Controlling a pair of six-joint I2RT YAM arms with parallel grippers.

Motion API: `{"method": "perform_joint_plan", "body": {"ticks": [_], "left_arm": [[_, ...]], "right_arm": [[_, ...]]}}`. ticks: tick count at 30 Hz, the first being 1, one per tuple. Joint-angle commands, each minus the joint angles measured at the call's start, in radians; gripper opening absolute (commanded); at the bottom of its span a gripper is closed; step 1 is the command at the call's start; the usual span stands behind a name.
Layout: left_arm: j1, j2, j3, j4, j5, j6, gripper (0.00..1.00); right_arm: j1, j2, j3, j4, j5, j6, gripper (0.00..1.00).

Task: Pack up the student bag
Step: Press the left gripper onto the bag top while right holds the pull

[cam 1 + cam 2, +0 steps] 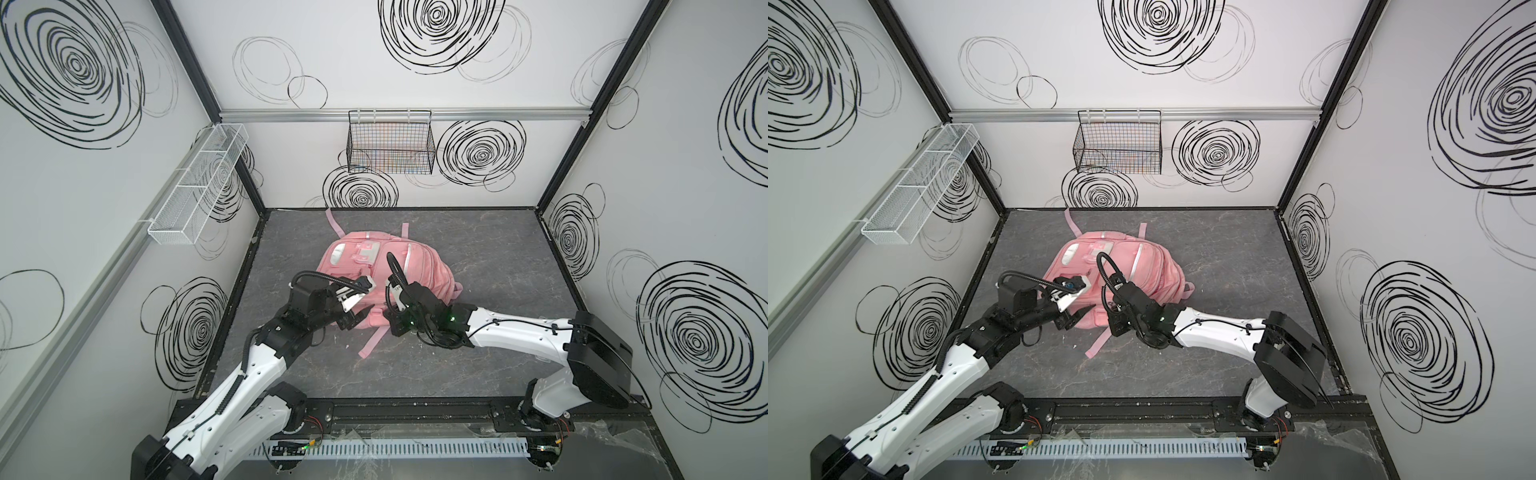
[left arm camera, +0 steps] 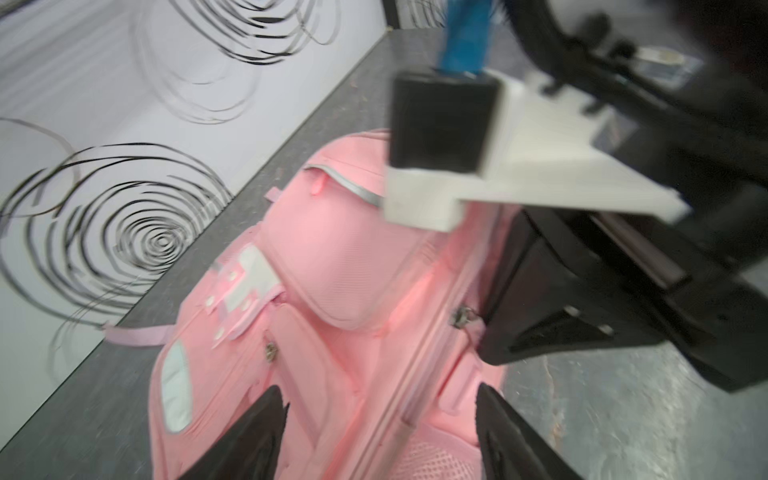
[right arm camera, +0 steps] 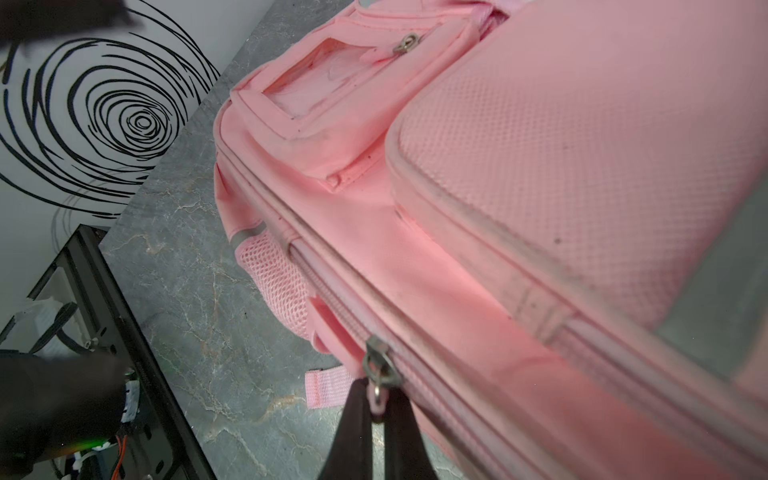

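Left arm (image 1: 257, 365) and right arm (image 1: 519, 332) wearing glossy white shells, black joint housings breaking them up, black ribbed cables looping over both wrists, green lights glowing on the right wrist, left gripper (image 2: 380, 395) and right gripper (image 3: 378, 399) showing black tapering jaws

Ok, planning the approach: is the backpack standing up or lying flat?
Lying flat: student bag rests on the table, front pockets facing up in both top views.
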Motion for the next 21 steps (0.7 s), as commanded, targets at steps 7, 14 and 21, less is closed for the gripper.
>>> {"method": "perform_joint_plan", "body": {"ticks": [7,14,21], "left_arm": [[-0.027,-0.022,-0.099,0.189,-0.002,0.096,0.69],[-0.045,-0.077,-0.15,0.234,-0.046,0.129,0.72],[-0.057,-0.04,-0.138,0.179,-0.007,0.164,0.67]], "right_arm": [[-0.004,-0.071,-0.012,0.084,-0.114,-0.053,0.0],[0.001,-0.112,-0.055,0.144,-0.138,-0.056,0.0],[0.001,-0.117,-0.068,0.188,-0.17,-0.053,0.0]]}}
